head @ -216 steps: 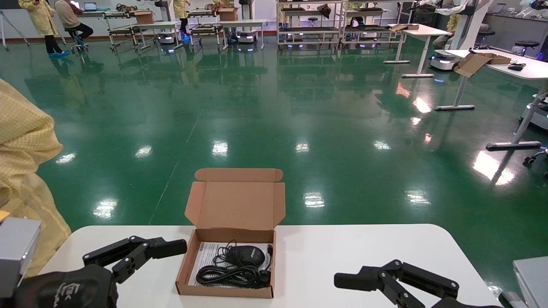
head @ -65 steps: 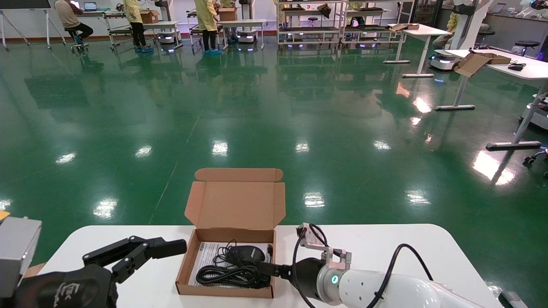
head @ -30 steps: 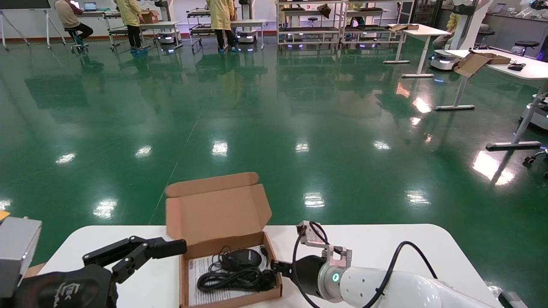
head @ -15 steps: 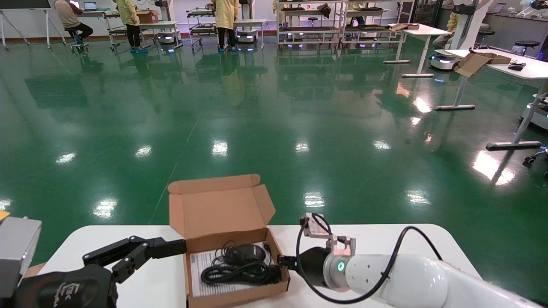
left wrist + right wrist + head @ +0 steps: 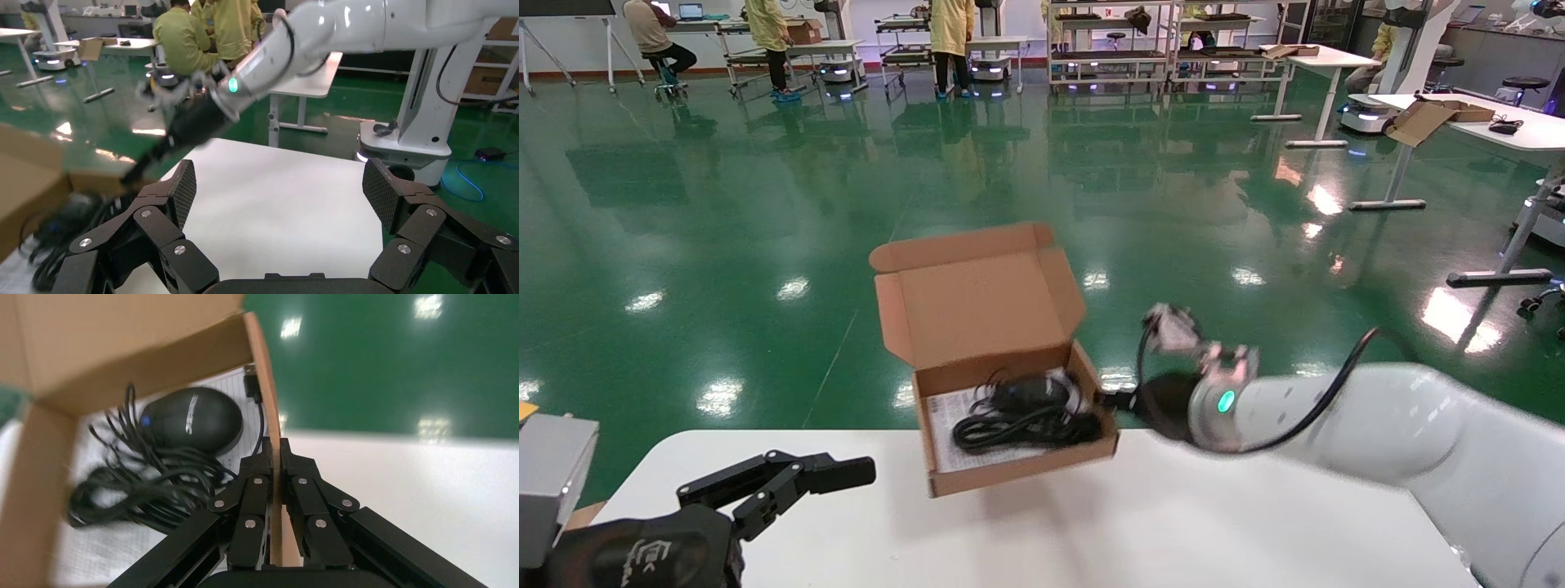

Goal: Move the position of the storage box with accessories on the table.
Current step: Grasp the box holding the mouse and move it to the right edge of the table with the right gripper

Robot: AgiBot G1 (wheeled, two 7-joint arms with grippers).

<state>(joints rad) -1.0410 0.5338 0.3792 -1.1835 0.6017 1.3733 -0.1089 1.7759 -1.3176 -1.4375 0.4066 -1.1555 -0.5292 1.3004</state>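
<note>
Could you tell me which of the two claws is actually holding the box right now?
The right claw: it is pinched shut on the box's side wall, lifting it off the table. The left claw is open and apart from it.

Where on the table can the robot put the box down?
The storage box hangs above the table, pinched by its side wall in the right gripper. Bare white top lies under it and toward the right arm. The near left corner is crowded by the parked left gripper.
</note>
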